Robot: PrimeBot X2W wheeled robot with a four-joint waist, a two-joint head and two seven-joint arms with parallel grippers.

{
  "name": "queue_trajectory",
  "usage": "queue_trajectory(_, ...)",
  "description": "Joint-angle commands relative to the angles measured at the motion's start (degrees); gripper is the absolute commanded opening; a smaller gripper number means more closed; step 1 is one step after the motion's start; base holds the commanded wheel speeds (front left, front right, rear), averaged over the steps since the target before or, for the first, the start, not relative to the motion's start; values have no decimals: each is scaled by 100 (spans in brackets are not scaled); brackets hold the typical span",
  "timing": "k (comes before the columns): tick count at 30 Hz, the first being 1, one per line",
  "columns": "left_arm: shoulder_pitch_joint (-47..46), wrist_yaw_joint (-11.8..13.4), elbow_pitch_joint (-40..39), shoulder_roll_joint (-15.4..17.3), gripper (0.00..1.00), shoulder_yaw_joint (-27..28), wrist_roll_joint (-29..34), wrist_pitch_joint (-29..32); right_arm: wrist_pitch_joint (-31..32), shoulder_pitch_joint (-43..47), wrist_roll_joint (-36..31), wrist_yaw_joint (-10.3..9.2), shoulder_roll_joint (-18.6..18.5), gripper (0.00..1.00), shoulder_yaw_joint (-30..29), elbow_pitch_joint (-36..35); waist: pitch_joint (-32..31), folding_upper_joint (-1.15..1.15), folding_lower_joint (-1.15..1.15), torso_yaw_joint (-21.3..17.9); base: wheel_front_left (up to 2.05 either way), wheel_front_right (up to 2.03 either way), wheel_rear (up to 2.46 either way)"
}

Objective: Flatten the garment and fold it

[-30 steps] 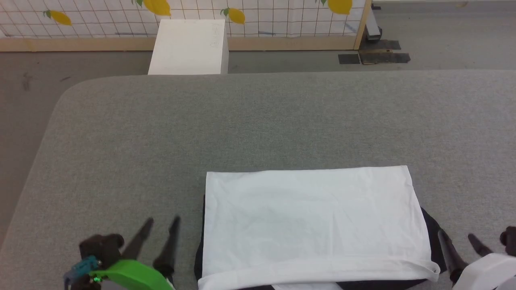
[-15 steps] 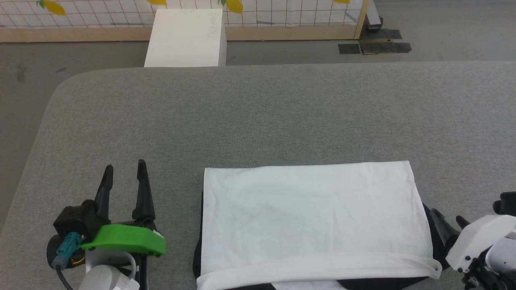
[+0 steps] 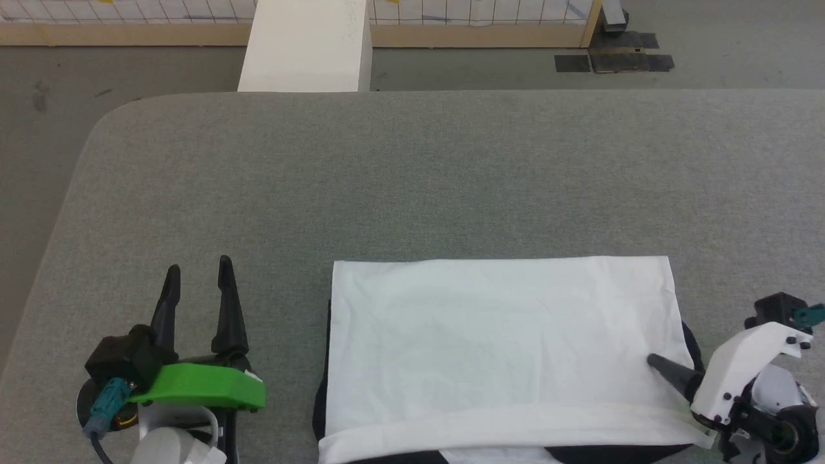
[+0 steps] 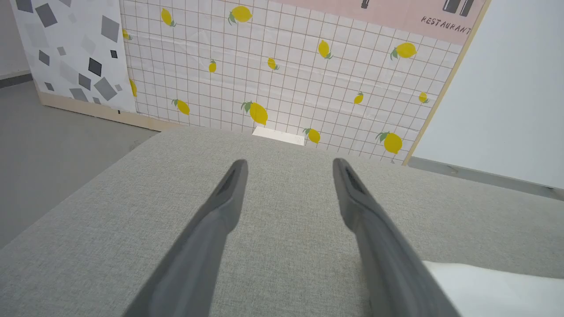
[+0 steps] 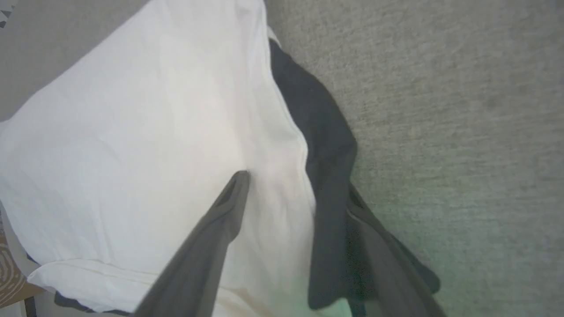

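Right end effector (image 5: 296, 185): jaws spread, straddling the right edge of the garment (image 3: 503, 335), one finger lying on the white panel, the other down by the black sleeve; nothing pinched yet. Left end effector (image 3: 198, 267): jaws spread, empty, over bare tabletop (image 3: 412, 180) just left of the garment. Garment: folded to a flat white rectangle at the near edge of the tabletop, black cloth peeping out at both sides, a rolled hem along the near side. Handling note: probably the grasp for a further fold; close on every layer, sleeve included, lift low, and carry the edge across so the sides meet squarely; a loose sleeve may slip out. White box (image 3: 306, 45): beyond the far edge, well apart.
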Motion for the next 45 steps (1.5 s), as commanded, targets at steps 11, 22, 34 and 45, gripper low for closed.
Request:
queue_trajectory(11, -24, -293, 137, -185, 100, 252, 252, -26, -531, 158, -619, -9, 27, 0, -317, -272, -81, 0, 0, -52, 0, 0, 0)
queue_trajectory(22, -6, -398, 175, -216, 100, 277, 299, -26, -968, 360, -1886, -9, 20, 0, -1001, -754, -124, 0, 0, -53, 0, 0, 0)
queue_trajectory(34, 17, -432, 166, -219, 100, 248, 275, -26, 354, 1049, -1753, -9, 288, 0, 1051, -3552, -174, 0, 0, -59, 0, 0, 0)
queue_trajectory(45, -143, -453, 204, -220, 100, 109, 214, -26, 483, 146, -1838, -9, 217, 0, 3410, -2785, -13, 0, 0, 142, 0, 0, 0)
